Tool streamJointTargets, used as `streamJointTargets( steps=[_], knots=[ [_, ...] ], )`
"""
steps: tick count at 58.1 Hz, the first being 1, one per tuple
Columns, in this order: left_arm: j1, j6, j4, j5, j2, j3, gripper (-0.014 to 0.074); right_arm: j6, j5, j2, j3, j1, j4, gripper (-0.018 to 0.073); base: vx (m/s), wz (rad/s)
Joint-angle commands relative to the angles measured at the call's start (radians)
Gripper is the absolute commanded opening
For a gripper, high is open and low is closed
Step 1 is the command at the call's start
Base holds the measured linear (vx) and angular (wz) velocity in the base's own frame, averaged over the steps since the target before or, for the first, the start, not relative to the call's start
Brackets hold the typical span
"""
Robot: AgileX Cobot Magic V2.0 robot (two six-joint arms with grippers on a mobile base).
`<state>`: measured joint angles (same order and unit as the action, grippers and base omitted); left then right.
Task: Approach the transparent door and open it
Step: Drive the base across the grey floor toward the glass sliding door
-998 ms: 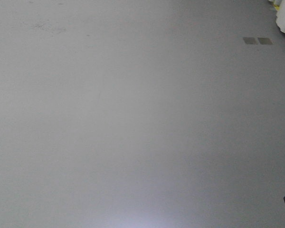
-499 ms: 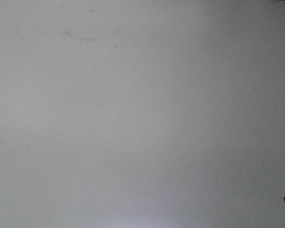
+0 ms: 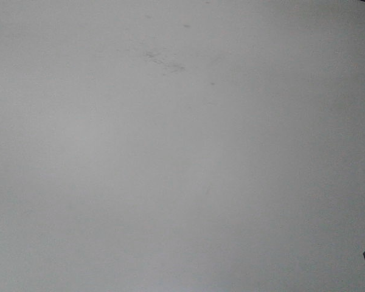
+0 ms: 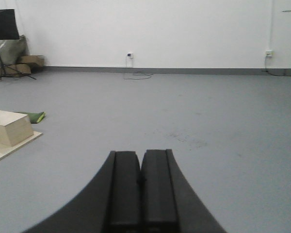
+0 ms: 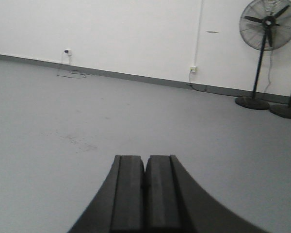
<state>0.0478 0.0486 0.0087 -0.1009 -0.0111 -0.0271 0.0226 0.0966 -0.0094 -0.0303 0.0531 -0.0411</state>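
The transparent door is out of view in every frame. My left gripper (image 4: pixel 141 154) is shut and empty, held low over the grey floor, pointing toward a white wall. My right gripper (image 5: pixel 145 158) is also shut and empty, pointing over the same floor toward the wall. The front view shows only bare grey floor (image 3: pixel 182 158) with a faint scuff mark (image 3: pixel 164 61).
A wooden box (image 4: pixel 8 127) on a board and a green item (image 4: pixel 35 116) lie at the left. A music stand (image 4: pixel 2 29) and cartons stand in the far left corner. Two pedestal fans (image 5: pixel 266 34) stand at the right by the wall. A cable (image 4: pixel 137 75) trails from a wall socket.
The floor scuff has slid right and down in the front view, and the dark floor patches and white cloth at the right have left the frame: the base is turning left.
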Motion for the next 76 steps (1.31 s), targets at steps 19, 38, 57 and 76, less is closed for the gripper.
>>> streamJointTargets(
  steps=[19,38,57,76],
  knots=[
    [0.001,-0.006,-0.002,0.085,-0.003,-0.023,-0.0006,0.003,-0.082,-0.015,-0.014,0.004,-0.003,-0.0008,0.57,0.49],
    [0.001,-0.006,-0.002,0.085,-0.003,-0.023,-0.0006,0.003,-0.083,-0.015,-0.014,0.004,-0.003,-0.0008,0.62,0.52],
    [0.001,-0.006,-0.002,0.085,-0.003,-0.023,-0.0006,0.003,-0.083,-0.015,-0.014,0.004,-0.003,-0.0008,0.63,0.49],
    [0.001,-0.006,-0.002,0.085,-0.003,-0.023,-0.0006,0.003,-0.083,-0.015,-0.014,0.004,-0.003,-0.0008,0.65,0.4]
  ],
)
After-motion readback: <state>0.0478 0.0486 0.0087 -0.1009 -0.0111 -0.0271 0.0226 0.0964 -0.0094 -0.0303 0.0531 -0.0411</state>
